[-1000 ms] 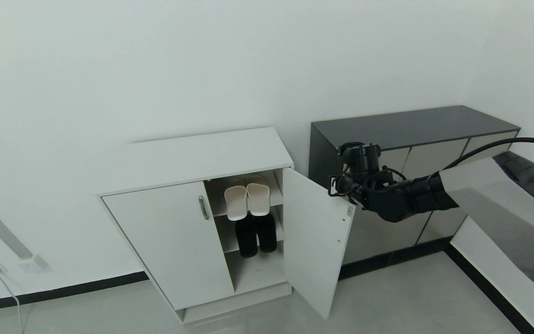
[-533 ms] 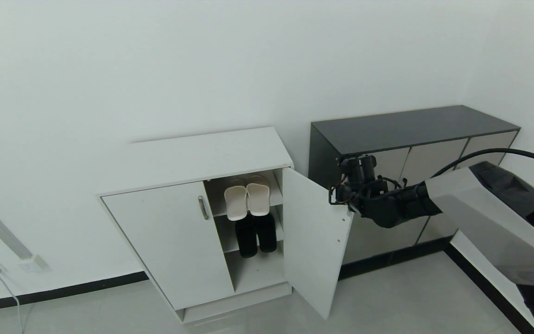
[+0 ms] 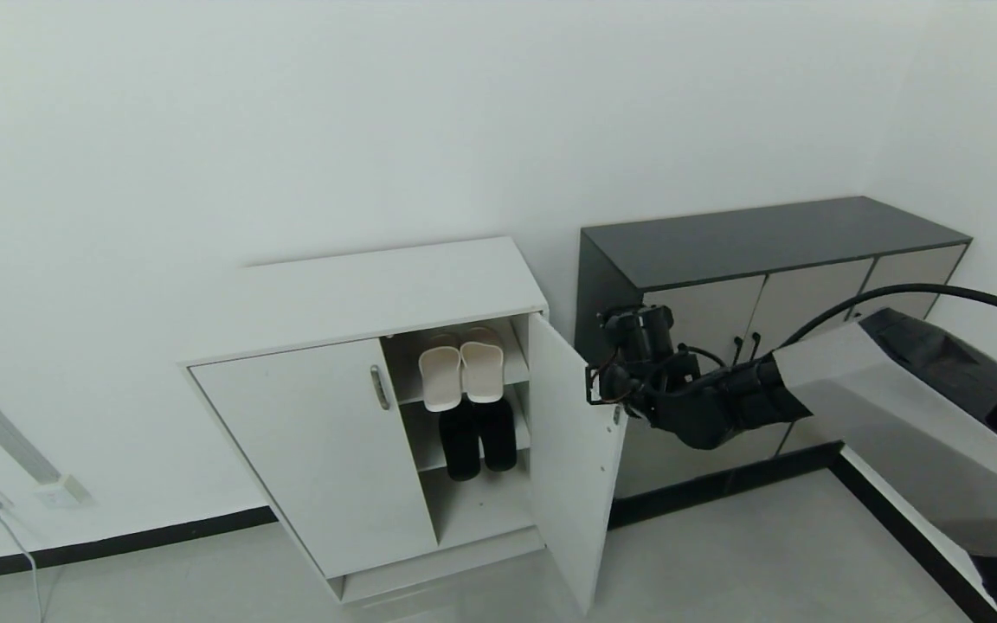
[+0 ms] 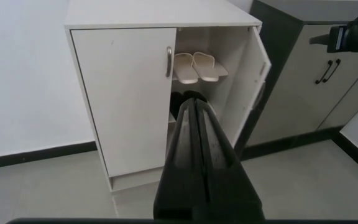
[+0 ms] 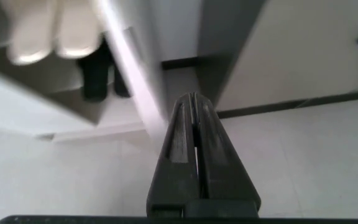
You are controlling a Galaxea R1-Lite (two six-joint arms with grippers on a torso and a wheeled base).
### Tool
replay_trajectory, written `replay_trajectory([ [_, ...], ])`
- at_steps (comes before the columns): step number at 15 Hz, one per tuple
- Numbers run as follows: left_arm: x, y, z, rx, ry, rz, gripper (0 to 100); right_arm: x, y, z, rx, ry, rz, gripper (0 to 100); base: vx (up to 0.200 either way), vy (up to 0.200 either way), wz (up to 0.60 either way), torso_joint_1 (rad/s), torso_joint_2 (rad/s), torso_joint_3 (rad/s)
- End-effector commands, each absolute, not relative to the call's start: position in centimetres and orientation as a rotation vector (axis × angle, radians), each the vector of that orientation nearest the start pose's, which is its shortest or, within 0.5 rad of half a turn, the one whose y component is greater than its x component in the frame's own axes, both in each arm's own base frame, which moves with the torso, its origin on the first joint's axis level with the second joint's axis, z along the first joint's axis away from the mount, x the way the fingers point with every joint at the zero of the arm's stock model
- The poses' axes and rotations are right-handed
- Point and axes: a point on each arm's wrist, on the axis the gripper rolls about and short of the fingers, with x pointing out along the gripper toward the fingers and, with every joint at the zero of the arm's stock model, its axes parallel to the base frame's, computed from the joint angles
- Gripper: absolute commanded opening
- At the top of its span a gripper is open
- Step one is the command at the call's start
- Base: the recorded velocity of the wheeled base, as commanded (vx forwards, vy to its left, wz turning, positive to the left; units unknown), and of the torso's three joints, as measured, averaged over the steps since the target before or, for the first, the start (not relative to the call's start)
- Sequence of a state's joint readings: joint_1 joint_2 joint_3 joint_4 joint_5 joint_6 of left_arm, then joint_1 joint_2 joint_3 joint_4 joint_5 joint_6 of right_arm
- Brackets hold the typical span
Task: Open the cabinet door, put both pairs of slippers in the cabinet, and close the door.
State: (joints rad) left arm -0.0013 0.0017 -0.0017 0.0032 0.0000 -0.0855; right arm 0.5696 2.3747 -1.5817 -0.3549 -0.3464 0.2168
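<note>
Bright, even room light, soft shadows inside cabinet (image 3: pixel 377 292)

Pair of white moulded slippers (image 5: pixel 51 31): blurred in the right wrist view and cut off by the picture's edge. Pair of black slippers (image 4: pixel 175 102): largely hidden behind the left gripper (image 4: pixel 196 102). Right gripper (image 3: pixel 604 391): contact with the open white cabinet door (image 3: pixel 572 450) too small to tell.
</note>
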Motion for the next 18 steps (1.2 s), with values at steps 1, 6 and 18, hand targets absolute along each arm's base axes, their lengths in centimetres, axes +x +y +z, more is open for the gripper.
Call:
replay_trajectory([
  [1, -2.3, 0.0, 7.6, -0.086, 0.003, 0.000, 0, 38.2, 27.3, 11.4, 0.018, 0.395, 0.244, 0, 0.000, 0.000, 0.00, 0.000, 0.00, 0.000],
  [6, -2.3, 0.0, 7.6, -0.087, 0.005, 0.000, 0, 35.6, 28.1, 12.0, -0.011, 0.310, 0.319, 0, 0.000, 0.000, 0.00, 0.000, 0.00, 0.000],
  [18, -2.3, 0.0, 7.6, -0.086, 0.003, 0.000, 0, 33.5, 28.3, 11.3, -0.063, 0.293, 0.407, 0, 0.000, 0.000, 0.30, 0.001, 0.00, 0.001],
])
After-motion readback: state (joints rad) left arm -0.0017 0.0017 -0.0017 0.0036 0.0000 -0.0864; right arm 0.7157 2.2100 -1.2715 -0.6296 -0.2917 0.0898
